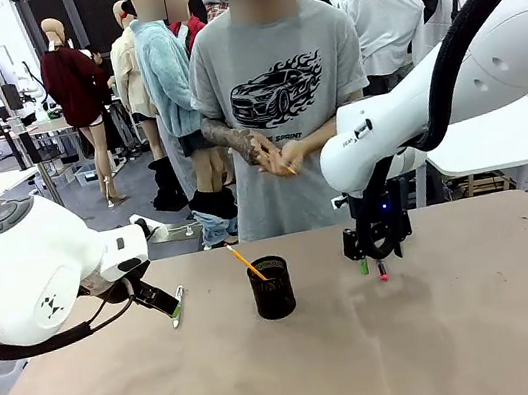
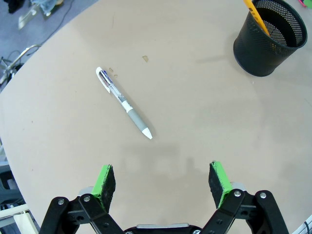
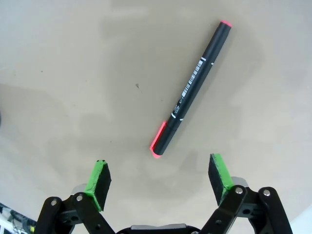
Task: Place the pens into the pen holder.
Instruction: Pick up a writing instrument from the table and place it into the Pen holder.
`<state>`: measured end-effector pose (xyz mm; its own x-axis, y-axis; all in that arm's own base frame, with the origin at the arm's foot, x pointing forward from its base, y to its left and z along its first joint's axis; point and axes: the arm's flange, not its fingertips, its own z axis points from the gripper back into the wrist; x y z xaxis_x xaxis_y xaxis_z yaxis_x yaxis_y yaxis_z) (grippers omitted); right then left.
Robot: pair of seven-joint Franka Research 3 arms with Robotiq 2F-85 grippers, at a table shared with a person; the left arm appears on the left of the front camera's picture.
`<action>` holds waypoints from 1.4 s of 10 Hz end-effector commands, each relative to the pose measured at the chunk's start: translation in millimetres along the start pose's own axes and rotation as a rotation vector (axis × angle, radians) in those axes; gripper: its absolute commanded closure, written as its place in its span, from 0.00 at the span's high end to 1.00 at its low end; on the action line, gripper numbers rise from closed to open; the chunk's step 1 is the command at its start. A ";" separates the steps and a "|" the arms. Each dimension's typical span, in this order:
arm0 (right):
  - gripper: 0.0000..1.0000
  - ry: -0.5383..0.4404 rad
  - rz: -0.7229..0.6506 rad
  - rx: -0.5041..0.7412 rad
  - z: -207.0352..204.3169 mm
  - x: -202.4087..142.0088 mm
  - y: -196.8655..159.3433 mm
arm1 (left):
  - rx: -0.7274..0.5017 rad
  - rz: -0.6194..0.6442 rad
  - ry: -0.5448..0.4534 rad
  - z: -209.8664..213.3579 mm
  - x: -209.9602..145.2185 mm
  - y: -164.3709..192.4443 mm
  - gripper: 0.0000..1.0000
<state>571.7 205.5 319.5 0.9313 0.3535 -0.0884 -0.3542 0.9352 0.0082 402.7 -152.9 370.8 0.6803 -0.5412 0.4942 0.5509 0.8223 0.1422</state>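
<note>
A black mesh pen holder [image 1: 272, 289] stands mid-table with an orange-yellow pencil [image 1: 244, 261] leaning in it. The left wrist view has the holder [image 2: 270, 41] at top right. A silvery-white pen [image 2: 124, 103] lies flat on the table ahead of my open left gripper [image 2: 163, 179], apart from both pads. My left gripper [image 1: 165, 303] hangs well above the table, left of the holder. A dark pen with pink-red ends [image 3: 192, 88] lies on the table just beyond my open right gripper [image 3: 158, 178], untouched. My right gripper [image 1: 370, 256] hovers right of the holder.
A person stands at the far edge, holding an orange-yellow pencil [image 1: 285, 165] in both hands. The brown table [image 1: 452, 349] is bare in front and to the right. The table's left edge curves close to my left arm.
</note>
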 end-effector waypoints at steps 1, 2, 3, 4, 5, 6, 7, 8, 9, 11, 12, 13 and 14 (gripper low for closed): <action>1.00 -0.028 -0.036 0.016 -10.3 2.9 3.6 | 0.000 0.005 -0.001 0.6 -0.7 1.9 1.00; 1.00 -0.033 -0.038 0.023 -14.1 5.0 3.4 | 0.000 0.005 -0.001 0.6 -0.7 1.9 1.00; 0.90 -0.035 -0.040 0.026 -17.1 6.4 2.7 | 0.000 0.005 -0.001 0.6 -0.7 1.9 1.00; 0.70 -0.037 -0.043 0.023 -18.0 7.2 3.0 | 0.000 0.005 -0.001 0.6 -0.7 1.9 1.00; 0.50 -0.033 -0.043 0.025 -18.4 7.7 3.2 | 0.000 0.005 -0.001 0.6 -0.7 1.9 1.00; 0.30 -0.031 -0.046 0.027 -18.5 8.1 2.8 | 0.000 0.005 -0.001 0.6 -0.7 1.9 1.00; 0.10 -0.027 -0.045 0.031 -19.7 9.0 2.5 | 0.000 0.005 -0.001 0.6 -0.7 1.9 1.00; 0.00 -0.021 -0.050 0.026 -21.5 10.5 1.4 | 0.000 0.005 -0.001 0.6 -0.7 1.9 1.00; 0.00 -0.013 -0.060 0.024 -23.6 11.8 -1.1 | 0.000 0.005 -0.001 0.6 -0.7 1.9 1.00; 0.00 -0.002 -0.059 0.023 -25.6 13.6 -4.0 | 0.000 0.005 -0.001 0.6 -0.7 1.9 1.00; 0.00 -0.011 -0.050 0.030 -22.1 12.3 -5.7 | 0.000 0.005 -0.001 0.6 -0.7 1.9 1.00; 0.00 -0.042 -0.011 0.055 -15.7 8.1 -7.6 | 0.000 0.005 -0.001 0.6 -0.7 1.9 1.00; 0.00 -0.119 0.110 0.151 -6.9 0.5 -8.6 | 0.000 0.005 -0.001 0.6 -0.7 1.9 1.00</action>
<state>582.3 204.3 308.6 0.9298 0.3668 -0.0311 -0.3646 0.9292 0.0606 402.7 -152.9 370.8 0.6803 -0.5412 0.4942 0.5509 0.8224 0.1422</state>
